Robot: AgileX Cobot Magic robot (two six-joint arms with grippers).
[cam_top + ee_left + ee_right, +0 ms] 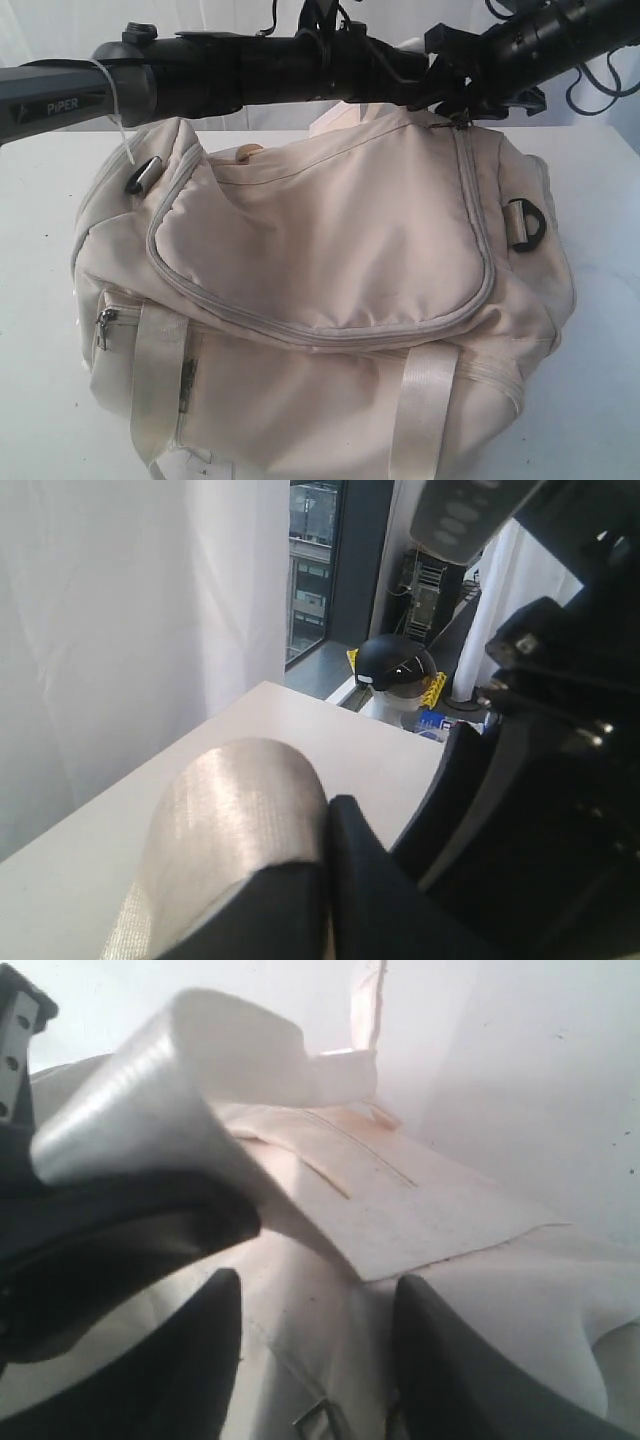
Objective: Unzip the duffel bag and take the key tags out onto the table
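Duffel bag (330, 270) sits zipped on table (40, 200); key tags unseen, likely inside. Right gripper (312, 1295) spread, empty, over fabric; left gripper (320, 835) holds bag fabric. We'd pinch the zipper (478, 225) by its tab squarely, bracing the bag.

Duffel bag (330, 250) base cut off at lower edge; rear hidden behind arms (300, 70).

white "piper" lettering, on the left arm (60, 100)
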